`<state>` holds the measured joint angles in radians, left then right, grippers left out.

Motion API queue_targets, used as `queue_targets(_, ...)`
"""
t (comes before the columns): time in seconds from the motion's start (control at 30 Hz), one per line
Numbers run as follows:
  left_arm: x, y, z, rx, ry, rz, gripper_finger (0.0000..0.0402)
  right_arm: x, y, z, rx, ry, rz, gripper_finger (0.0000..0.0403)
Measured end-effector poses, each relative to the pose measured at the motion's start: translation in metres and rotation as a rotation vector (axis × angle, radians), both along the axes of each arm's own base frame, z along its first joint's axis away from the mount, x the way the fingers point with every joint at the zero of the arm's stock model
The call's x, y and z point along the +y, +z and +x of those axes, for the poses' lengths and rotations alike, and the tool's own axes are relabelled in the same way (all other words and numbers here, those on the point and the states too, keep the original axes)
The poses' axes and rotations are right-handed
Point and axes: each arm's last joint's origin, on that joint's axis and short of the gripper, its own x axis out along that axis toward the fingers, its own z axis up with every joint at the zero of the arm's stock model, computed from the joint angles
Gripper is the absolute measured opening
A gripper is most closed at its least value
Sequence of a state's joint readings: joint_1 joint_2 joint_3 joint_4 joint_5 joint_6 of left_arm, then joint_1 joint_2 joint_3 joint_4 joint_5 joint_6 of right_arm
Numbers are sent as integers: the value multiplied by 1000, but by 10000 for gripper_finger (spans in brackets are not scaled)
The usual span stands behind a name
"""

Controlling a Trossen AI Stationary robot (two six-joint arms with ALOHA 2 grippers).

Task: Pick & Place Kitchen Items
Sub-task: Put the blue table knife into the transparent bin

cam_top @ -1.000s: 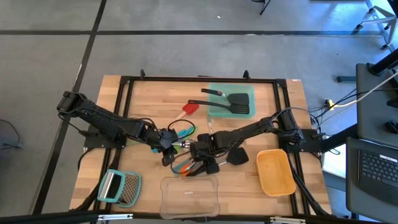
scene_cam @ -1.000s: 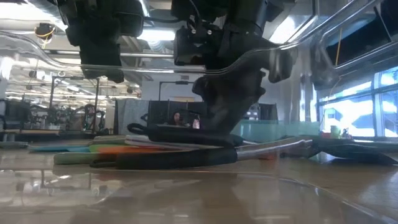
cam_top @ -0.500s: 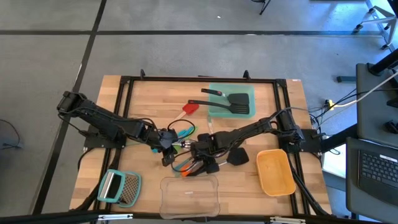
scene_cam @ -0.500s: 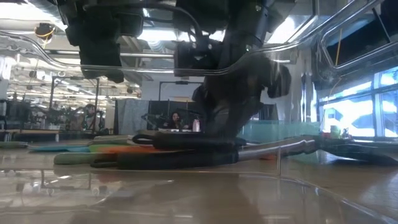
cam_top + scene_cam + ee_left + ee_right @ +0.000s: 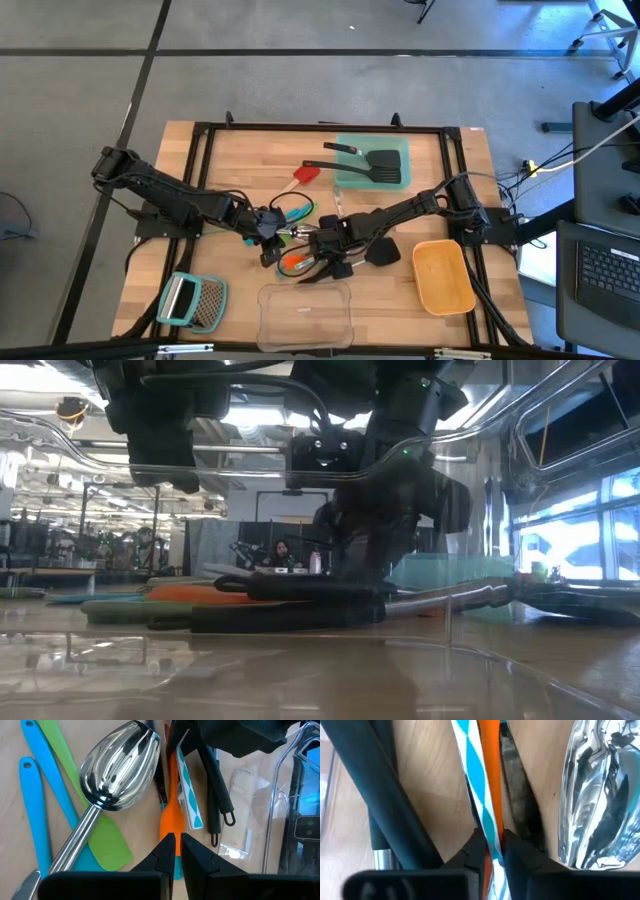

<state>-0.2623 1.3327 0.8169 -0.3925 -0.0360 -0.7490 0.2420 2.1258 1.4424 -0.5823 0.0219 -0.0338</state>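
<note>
The kitchen items lie heaped at mid-table (image 5: pixel 300 250). Among them are a silver spoon (image 5: pixel 122 765), an orange tool (image 5: pixel 170 820), a teal-and-white striped tool (image 5: pixel 187 795), slim teal (image 5: pixel 35 805) and green (image 5: pixel 100 830) tools, and black-handled ones (image 5: pixel 215 785). Two black spatulas lie in the teal container, and a red spatula (image 5: pixel 307 172) lies beside it. My right gripper (image 5: pixel 322 243) sits low on the heap, shut on the striped and orange tools. My left gripper (image 5: pixel 268 238) is shut just left of the heap, above the orange tool's broad end. My right gripper (image 5: pixel 492 837) pinches the striped tool (image 5: pixel 487 817) and the orange tool's slim handle (image 5: pixel 491 780) together between its two fingers (image 5: pixel 476 845). It comes from above, and the fingers lie across both tools. Both tools still rest in the heap on the table (image 5: pixel 190 596).
The teal container (image 5: pixel 345 150) stands at the far middle and the yellow container (image 5: pixel 442 275) at the near right. The clear container (image 5: pixel 305 310) is at the near middle and the teal-handled grater (image 5: pixel 190 300) at the near left. A black frame rims the table.
My right gripper has hardly moved sideways but settled lower onto the heap. The orange tool has shifted with it: more of it shows in the high view, and in the low view it sits a little higher on the pile.
</note>
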Motion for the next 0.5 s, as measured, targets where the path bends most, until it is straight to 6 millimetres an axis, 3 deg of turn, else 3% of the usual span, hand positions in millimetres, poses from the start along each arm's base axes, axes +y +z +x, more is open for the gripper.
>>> queue_targets(0.5,0,0,0,1,-1,2,20,-4,18,9,21,-89,-18,18)
